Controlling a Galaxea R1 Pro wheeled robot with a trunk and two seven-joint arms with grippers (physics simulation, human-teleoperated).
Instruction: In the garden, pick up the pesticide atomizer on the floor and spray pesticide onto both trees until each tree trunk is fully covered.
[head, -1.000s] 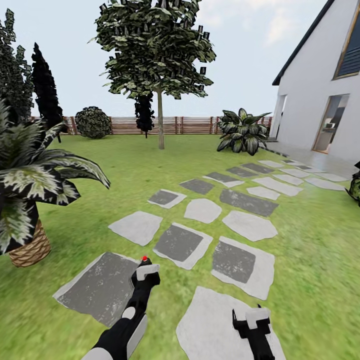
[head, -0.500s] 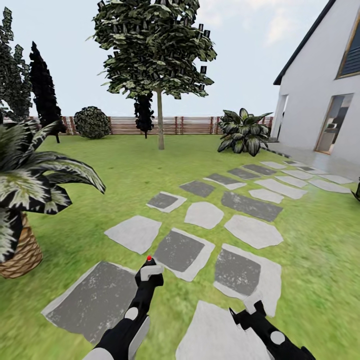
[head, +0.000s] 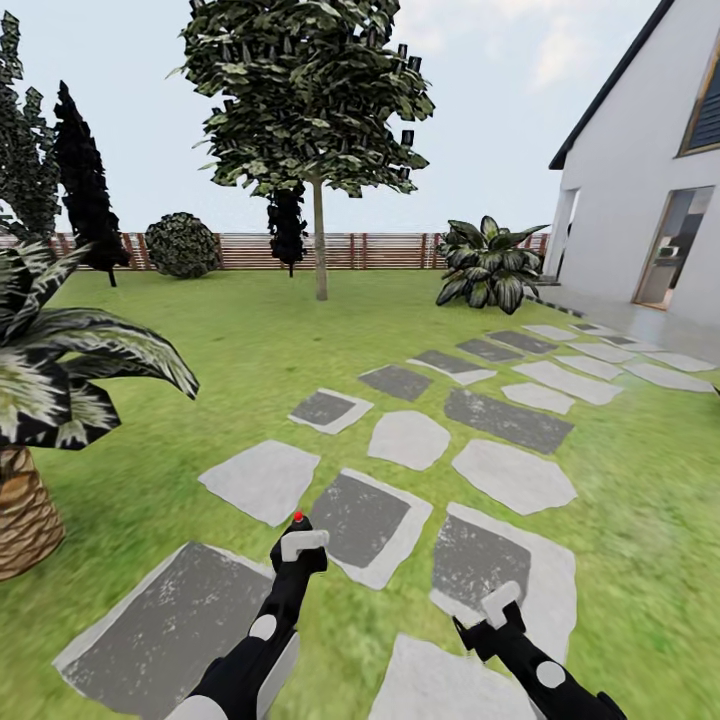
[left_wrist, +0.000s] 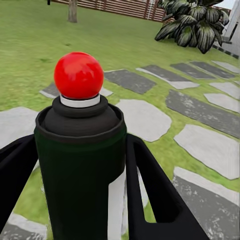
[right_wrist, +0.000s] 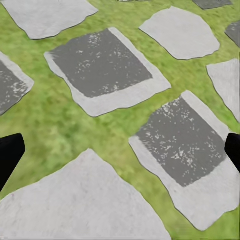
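Observation:
The pesticide atomizer (left_wrist: 80, 160) is a dark bottle with a red ball on top, upright between the black fingers (left_wrist: 150, 185) of my left gripper (left_wrist: 82, 190), which is shut on it. In the head view its red dot (head: 297, 518) sits above the left gripper (head: 299, 547), low over the stepping stones. Beside it my right gripper (head: 490, 618) stands open with nothing in it; its fingertips (right_wrist: 10, 155) show at the frame edges above stones and grass. One tree stands far ahead on the garden lawn (head: 250, 340), its tree trunk (head: 320, 250) bare and straight. No pesticide specks are visible.
Grey and white stepping stones (head: 410, 438) run from under my arms to the white house (head: 640, 200) at the right. A spiky palm (head: 40, 380) stands close on the left, a leafy bush (head: 488, 265) ahead right, and a wooden fence (head: 380, 250) along the back.
The view has shifted forward, so the palm slid left and down. My right gripper has swung forward and turned. The left gripper still holds the atomizer the same way.

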